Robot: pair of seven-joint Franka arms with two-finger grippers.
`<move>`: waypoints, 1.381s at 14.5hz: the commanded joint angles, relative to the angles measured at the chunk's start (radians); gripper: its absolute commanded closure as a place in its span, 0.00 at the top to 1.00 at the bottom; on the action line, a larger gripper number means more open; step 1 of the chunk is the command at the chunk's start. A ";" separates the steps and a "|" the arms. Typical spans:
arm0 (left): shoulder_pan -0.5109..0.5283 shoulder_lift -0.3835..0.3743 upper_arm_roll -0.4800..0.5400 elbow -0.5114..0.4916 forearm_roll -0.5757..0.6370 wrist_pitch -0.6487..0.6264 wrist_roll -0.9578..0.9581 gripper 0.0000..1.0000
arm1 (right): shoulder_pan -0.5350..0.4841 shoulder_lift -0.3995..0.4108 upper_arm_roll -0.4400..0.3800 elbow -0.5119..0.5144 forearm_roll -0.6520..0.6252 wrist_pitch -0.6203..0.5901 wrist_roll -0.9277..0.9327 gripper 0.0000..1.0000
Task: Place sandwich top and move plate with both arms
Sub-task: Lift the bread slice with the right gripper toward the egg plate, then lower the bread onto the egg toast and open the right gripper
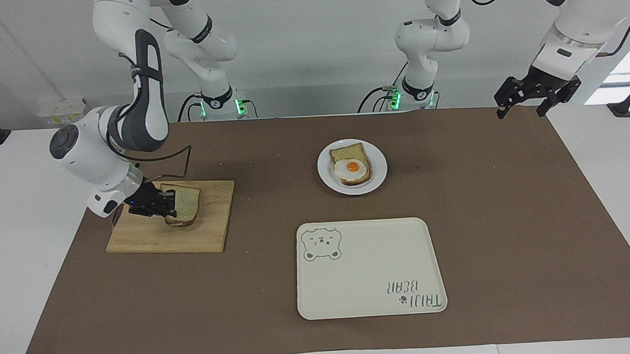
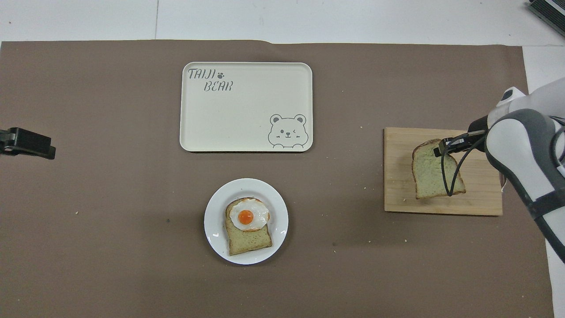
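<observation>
Right claw (image 1: 170,205): clamped on one edge of bread slice (image 1: 185,204); slice lifted, tilted, hanging over the board (image 1: 209,225).
Slice: plain, pale crumb, brown crust; rounded end points away from the robots in overhead view (image 2: 435,170).
Board: wood, at right arm's end of bench (image 1: 511,215), on brown mat.
Left claw (image 1: 524,106): fingers wide apart, holds nothing; up in the air over mat corner at left arm's end; arm waits.
Plate (image 1: 379,168): white, round, mid-bench, well apart from board; carries egg slice (image 1: 351,164), fried egg on top.
Tray (image 1: 368,271): cream, bear drawing, farther from robots than plate, near it, not touching.
</observation>
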 commanded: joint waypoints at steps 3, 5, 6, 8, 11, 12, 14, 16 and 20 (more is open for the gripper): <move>-0.001 -0.015 0.005 -0.010 -0.014 -0.011 -0.006 1.00 | -0.006 0.001 0.111 0.018 0.103 -0.056 0.116 0.00; -0.001 -0.015 0.005 -0.010 -0.014 -0.011 -0.006 1.00 | -0.004 0.002 0.151 0.018 0.105 -0.050 0.132 0.00; -0.001 -0.015 0.005 -0.010 -0.014 -0.011 -0.006 1.00 | -0.003 0.004 0.177 0.016 0.105 -0.048 0.138 0.00; -0.001 -0.015 0.005 -0.010 -0.014 -0.011 -0.006 1.00 | 0.043 0.007 0.198 0.013 0.108 -0.041 0.167 0.00; -0.001 -0.015 0.005 -0.010 -0.014 -0.011 -0.006 1.00 | 0.129 0.013 0.198 0.009 0.206 0.024 0.283 0.00; -0.001 -0.015 0.005 -0.010 -0.014 -0.011 -0.006 1.00 | 0.155 0.015 0.198 0.010 0.220 0.028 0.308 0.00; -0.001 -0.015 0.005 -0.010 -0.014 -0.011 -0.006 1.00 | 0.212 0.018 0.198 0.001 0.270 0.085 0.383 0.00; -0.001 -0.015 0.005 -0.010 -0.014 -0.011 -0.006 1.00 | 0.294 0.036 0.198 0.001 0.275 0.154 0.505 0.00; -0.001 -0.015 0.005 -0.010 -0.014 -0.011 -0.006 1.00 | 0.423 0.091 0.198 0.001 0.292 0.313 0.649 0.00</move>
